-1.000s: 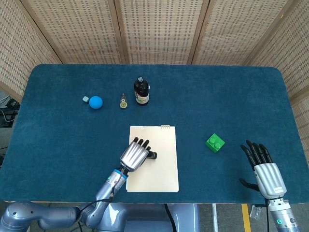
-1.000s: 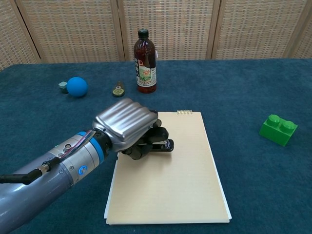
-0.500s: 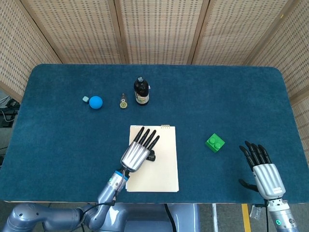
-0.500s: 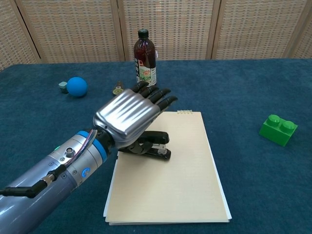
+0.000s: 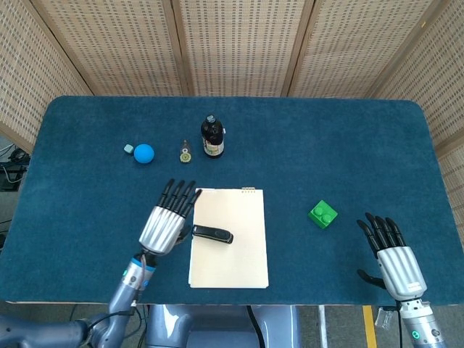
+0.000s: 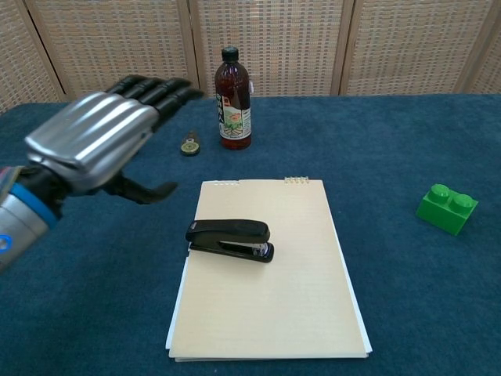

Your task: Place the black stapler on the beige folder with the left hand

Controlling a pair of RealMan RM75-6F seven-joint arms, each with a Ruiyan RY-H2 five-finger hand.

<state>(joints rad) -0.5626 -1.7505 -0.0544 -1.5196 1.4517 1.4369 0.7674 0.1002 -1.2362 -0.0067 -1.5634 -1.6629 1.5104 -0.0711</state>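
Note:
The black stapler (image 5: 212, 234) (image 6: 230, 239) lies flat on the left half of the beige folder (image 5: 239, 254) (image 6: 282, 298), with nothing touching it. My left hand (image 5: 166, 220) (image 6: 100, 140) hovers to the left of the folder, raised above the table, fingers stretched out and apart, holding nothing. My right hand (image 5: 392, 259) hovers open at the near right corner of the table, far from the folder; the chest view does not show it.
A dark bottle (image 5: 212, 136) (image 6: 234, 99) stands behind the folder, with a small round object (image 5: 185, 151) (image 6: 189, 145) beside it. A blue ball (image 5: 143, 153) and a tiny grey cube (image 5: 128, 148) lie at the far left. A green brick (image 5: 322, 214) (image 6: 446, 208) sits right of the folder.
My left hand let go of the stapler, spread its fingers, then lifted and drew back to the left off the folder. The stapler stays on the folder. The right hand barely moved.

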